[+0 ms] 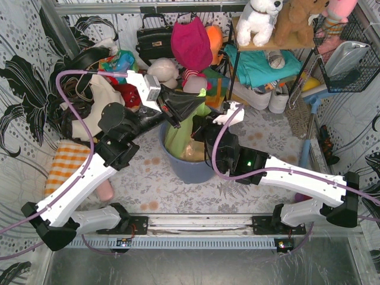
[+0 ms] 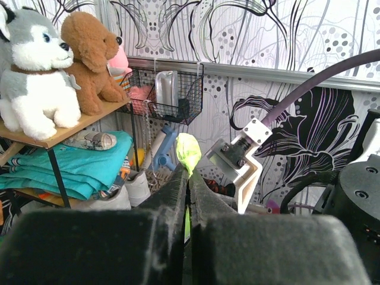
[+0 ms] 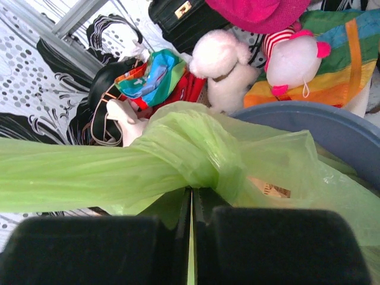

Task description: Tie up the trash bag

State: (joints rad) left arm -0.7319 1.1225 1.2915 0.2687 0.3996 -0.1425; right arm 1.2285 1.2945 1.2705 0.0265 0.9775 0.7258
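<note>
The trash bag [image 1: 185,138] stands in the blue-grey bin [image 1: 196,169] at the middle of the counter [image 1: 178,190], its green plastic drawn upward into a narrow neck with a knot showing in the right wrist view. The left gripper [image 2: 189,178] is pinched tight on the bag's topmost tail, and a small green tuft pokes out above its fingers. The right gripper [image 3: 191,202] is closed just below the knot, with a thin sliver of green film caught in the slit between its fingers. Clutter crowds the far side of the bin: a black handbag [image 1: 154,38], a magenta hat [image 1: 191,41], a white plush poodle [image 3: 222,65] and a rainbow-striped cloth [image 3: 332,53]. To the right a shelf carries a plush husky [image 2: 35,71] and a brown plush dog [image 2: 89,59] above folded teal fabric [image 2: 71,166], beside a wire basket [image 2: 169,98]. An orange checked cloth [image 1: 66,166] lies under the left arm. From above, both black gripper bodies cover the bag's neck and the knot. The bag's lower part is hidden inside the bin, and only a scrap of brown paper [image 3: 270,190] shows through the plastic. Each wrist view loses its lower half to its own gripper.
</note>
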